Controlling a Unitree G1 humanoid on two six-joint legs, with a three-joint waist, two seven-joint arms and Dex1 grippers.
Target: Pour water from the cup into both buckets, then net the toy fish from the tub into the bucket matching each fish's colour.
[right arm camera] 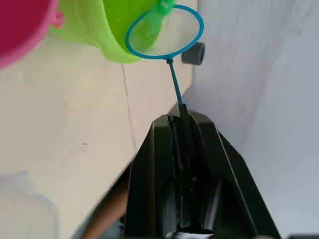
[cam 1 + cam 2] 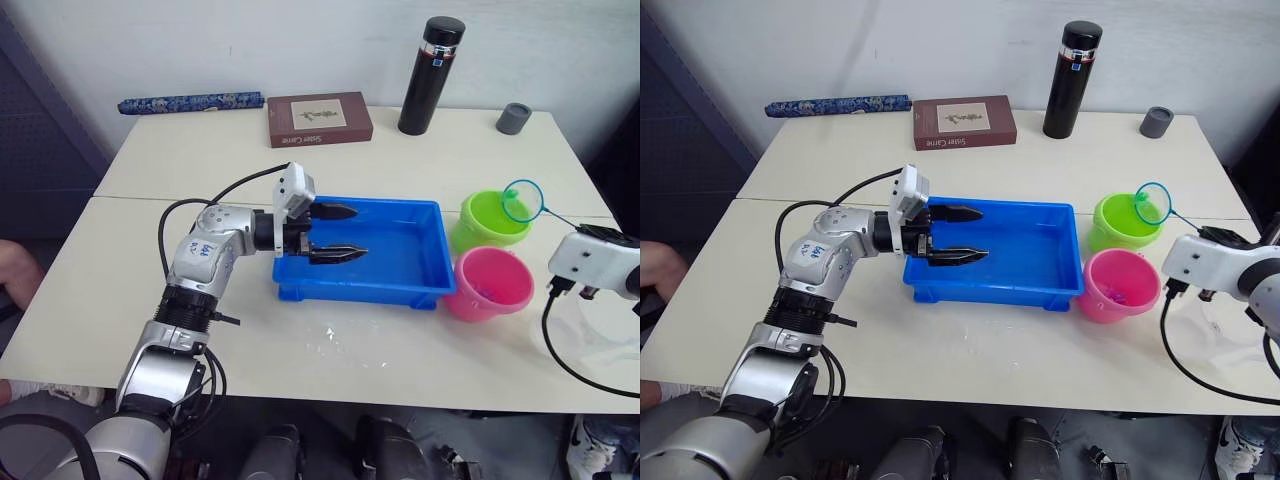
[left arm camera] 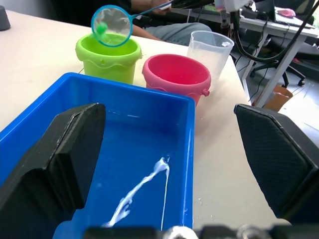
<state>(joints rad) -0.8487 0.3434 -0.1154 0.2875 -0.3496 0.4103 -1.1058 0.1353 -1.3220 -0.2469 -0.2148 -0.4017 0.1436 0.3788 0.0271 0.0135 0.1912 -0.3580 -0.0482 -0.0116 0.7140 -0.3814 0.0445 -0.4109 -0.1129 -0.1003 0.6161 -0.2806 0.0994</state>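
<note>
Head views: shallow rectangular bright blue plastic tub (image 2: 420, 262) at table centre; left gripper (image 2: 337, 233) hangs over its 9 o'clock end, black fingers spread wide, holding nothing. Lime green round plastic bucket (image 2: 482, 222) sits at the tub's 3 o'clock, pink round plastic bucket (image 2: 490, 283) touching it at its 6 o'clock.

Left wrist view: small round teal-rimmed net (image 3: 111, 26) hovers above the green bucket with a tiny green plastic toy fish (image 3: 101, 28) in the mesh; wide clear plastic cup (image 3: 210, 50) stands just beyond the pink bucket; no other fish visible in the tub.

Right wrist view: right gripper (image 1: 183, 128) pinches the net's thin handle, fingers narrow.

Judgement: tip the net slowly, hoop centred over the green rim, so the fish drops inside.
</note>
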